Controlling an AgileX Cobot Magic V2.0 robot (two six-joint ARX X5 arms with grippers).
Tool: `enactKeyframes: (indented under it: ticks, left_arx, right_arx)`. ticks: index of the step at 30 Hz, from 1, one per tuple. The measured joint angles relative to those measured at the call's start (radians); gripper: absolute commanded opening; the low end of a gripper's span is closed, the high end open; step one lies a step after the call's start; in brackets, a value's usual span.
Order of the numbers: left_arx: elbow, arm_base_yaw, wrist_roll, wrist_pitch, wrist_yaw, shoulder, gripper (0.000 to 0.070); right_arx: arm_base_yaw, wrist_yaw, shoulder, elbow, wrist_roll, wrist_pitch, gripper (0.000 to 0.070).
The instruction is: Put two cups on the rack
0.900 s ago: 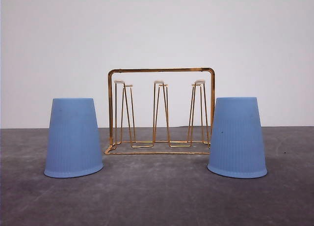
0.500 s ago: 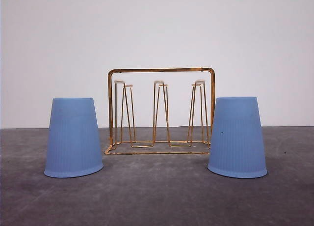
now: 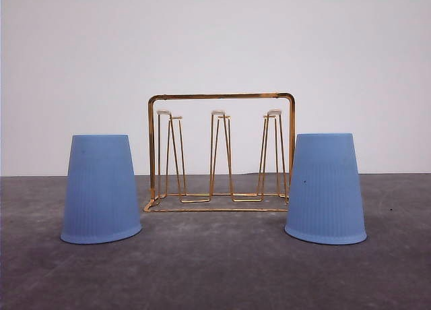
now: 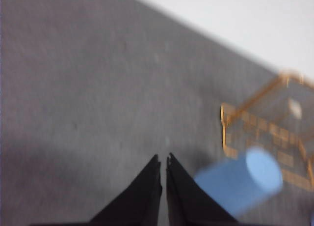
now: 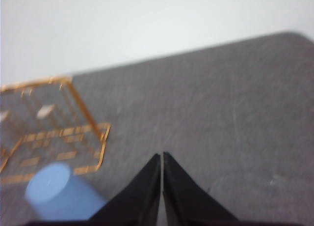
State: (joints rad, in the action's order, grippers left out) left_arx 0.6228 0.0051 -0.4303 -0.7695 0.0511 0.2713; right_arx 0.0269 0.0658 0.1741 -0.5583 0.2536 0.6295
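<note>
Both cups stand upside down on the tabletop (image 3: pixel 215 269), left cup (image 3: pixel 101 189) and right cup (image 3: pixel 326 187) flanking the rack (image 3: pixel 221 151) toward the far edge. Left gripper (image 4: pixel 163 161) and right gripper (image 5: pixel 162 157): fingers closed together, holding nothing, above bare tabletop

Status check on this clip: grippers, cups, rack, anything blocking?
Left gripper shut, empty; right gripper shut, empty. Left cup and right cup upside down on table, flanking rack. Rack prongs bare. Nothing in the way.

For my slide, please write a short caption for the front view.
Two upside-down blue cups, left and right, flank a gold wire rack on the gray table.
</note>
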Motion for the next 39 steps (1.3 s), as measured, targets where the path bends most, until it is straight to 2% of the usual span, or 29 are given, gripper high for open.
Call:
enactKeyframes:
  ticks: [4,8,10,14,17,20,21,22,23,24,25,26,28,32,39]
  left_arx:
    - [0.09,0.0,0.096,-0.1,0.132,0.114,0.0003]
    - [0.106,0.0,0.176,-0.105,0.276,0.199,0.0003]
    - [0.106,-0.014,0.214,-0.106,0.314,0.23,0.0003]
    - [0.106,-0.12,0.292,-0.073,0.308,0.255,0.0007]
    - [0.106,-0.228,0.39,-0.047,0.259,0.269,0.003]
    - [0.106,-0.319,0.52,-0.046,0.201,0.286,0.0034]
    - [0.106,-0.337,0.559,-0.042,0.193,0.29,0.0065]
    - [0.106,-0.351,0.595,-0.037,0.189,0.292,0.0133]
    - [0.106,-0.359,0.628,-0.029,0.188,0.293,0.0241]
    - [0.106,-0.366,0.653,-0.018,0.188,0.293,0.0402]
    - [0.106,-0.372,0.672,-0.007,0.188,0.293,0.0526]
    - [0.106,-0.375,0.683,0.002,0.188,0.292,0.061]
    - [0.106,-0.375,0.681,0.009,0.188,0.293,0.0614]
    - [0.106,-0.375,0.629,0.022,0.187,0.315,0.0614]
    - [0.106,-0.375,0.527,0.189,0.188,0.446,0.0615]
  right_arx:
    - [0.0,0.099,0.086,-0.042,-0.073,0.07,0.0004]
    - [0.0,0.218,0.169,-0.041,-0.139,0.078,0.0004]
    - [0.001,0.258,0.205,-0.041,-0.168,0.077,0.0004]
    - [0.038,0.26,0.233,-0.041,-0.215,0.056,0.0004]
    - [0.076,0.245,0.233,-0.041,-0.255,0.044,0.0004]
    - [0.109,0.244,0.232,-0.041,-0.311,0.043,0.001]
    - [0.117,0.244,0.232,-0.041,-0.334,0.043,0.0044]
    - [0.123,0.245,0.232,-0.041,-0.355,0.042,0.0091]
    - [0.128,0.245,0.232,-0.041,-0.374,0.041,0.0155]
    - [0.129,0.245,0.232,-0.041,-0.386,0.038,0.0259]
    - [0.129,0.244,0.232,-0.041,-0.396,0.034,0.0346]
    - [0.129,0.244,0.232,-0.041,-0.405,0.03,0.0415]
    - [0.129,0.244,0.232,-0.041,-0.407,0.018,0.0444]
    - [0.129,0.244,0.232,-0.041,-0.411,0.008,0.0443]
    - [0.129,0.244,0.232,-0.041,-0.411,0.005,0.0443]
